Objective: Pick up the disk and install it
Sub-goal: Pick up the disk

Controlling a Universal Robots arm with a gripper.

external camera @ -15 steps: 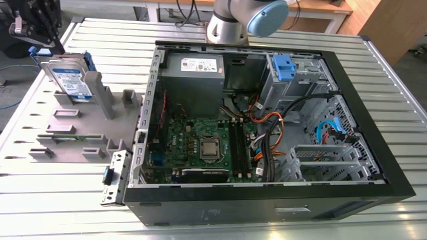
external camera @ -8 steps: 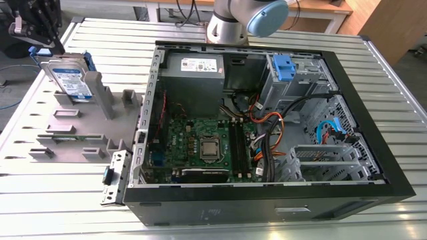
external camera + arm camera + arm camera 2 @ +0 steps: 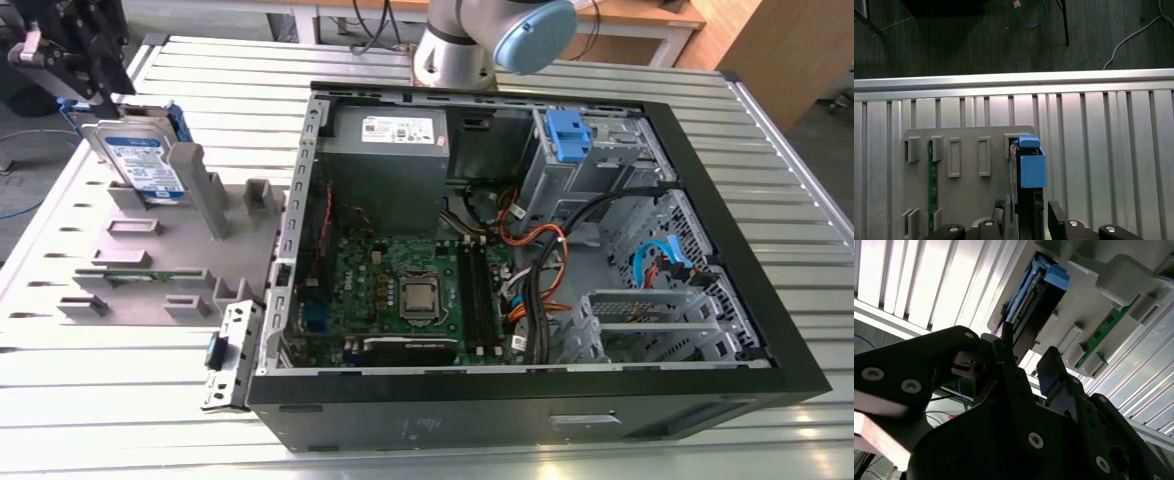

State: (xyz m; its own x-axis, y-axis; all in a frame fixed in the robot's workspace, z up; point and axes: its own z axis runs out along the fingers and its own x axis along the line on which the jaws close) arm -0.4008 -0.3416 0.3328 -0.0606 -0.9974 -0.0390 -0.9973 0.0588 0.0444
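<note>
Nearest in the exterior view stands the open black metal computer case (image 3: 534,400), its green motherboard (image 3: 400,290) lying flat inside and a grey metal box with a white sticker (image 3: 387,130) against its far wall. The case rests on the ribbed aluminium tabletop (image 3: 120,400). Beside it, on the exterior view's left, lies a flat grey plastic fixture plate (image 3: 80,250) with raised slots; a thin green circuit strip (image 3: 140,272) sits in one of them. At the plate's far end the disk (image 3: 140,160), a silver hard drive with a white-and-blue label in a blue plastic carrier, stands upright on its edge in a slot. The black gripper (image 3: 94,80) hangs just above the disk's top, pointing down at it. In the first wrist view the jaws are spread, one finger (image 3: 1006,215) on each side of the disk's (image 3: 1029,167) thin body, and I cannot tell whether either touches it. Farthest back, behind the case, rises the arm's grey column with a pale blue cap (image 3: 494,35).
</note>
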